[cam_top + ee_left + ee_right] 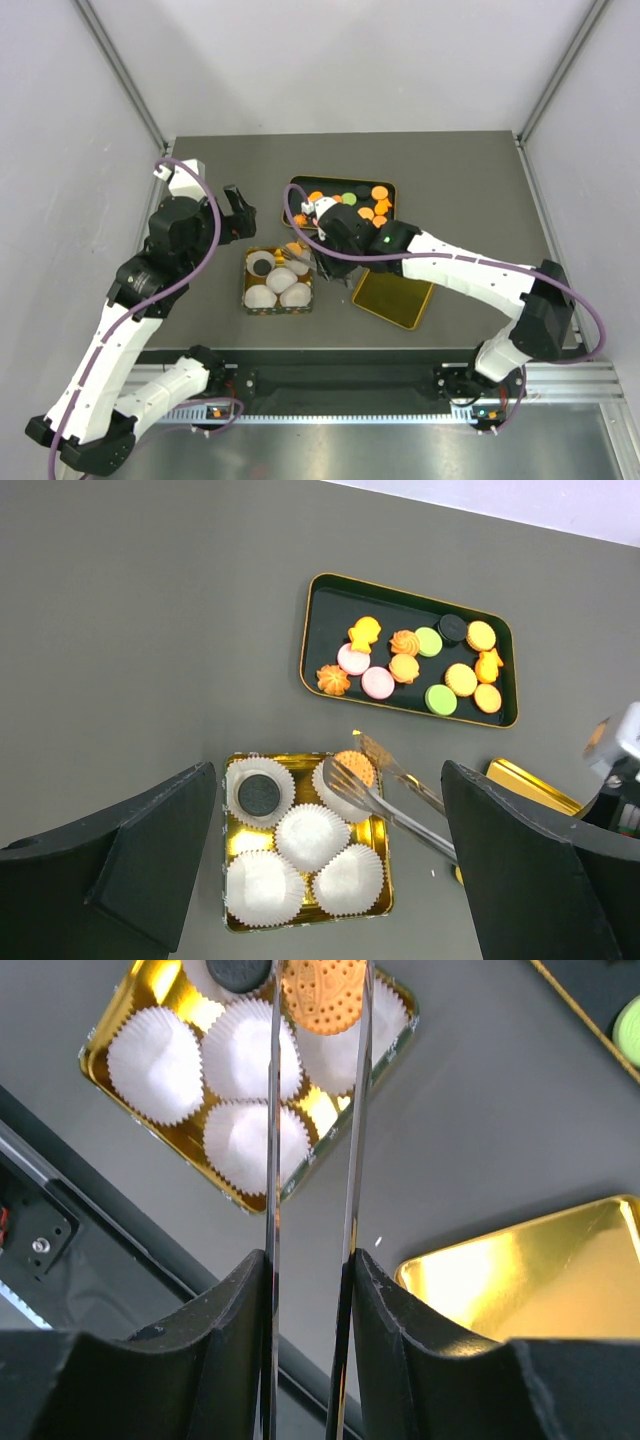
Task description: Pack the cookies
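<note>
Clearly the right gripper (pixel 308 1260) is clamped on the tongs (pixel 272 1160), whose two blades run forward to either side of an orange cookie (pixel 322 990). That cookie sits over a paper cup (pixel 340 798) at the far right of the gold tray (pixel 377 835); whether the blades pinch it I cannot tell. A dark cookie (pixel 260 795) lies in the next cup, and the other cups show only white paper. Beyond, the remaining cookies (pixel 404 667) lie in the black tray (pixel 330 605). A gold lid (pixel 520 1280) lies just right of the tongs, under the right forearm. This arm reaches from its base at the near right, leftward and low across the table. The left gripper (pixel 237 214) hangs left of the gold tray with jaws spread wide, holding nothing, its arm folded upward.
</note>
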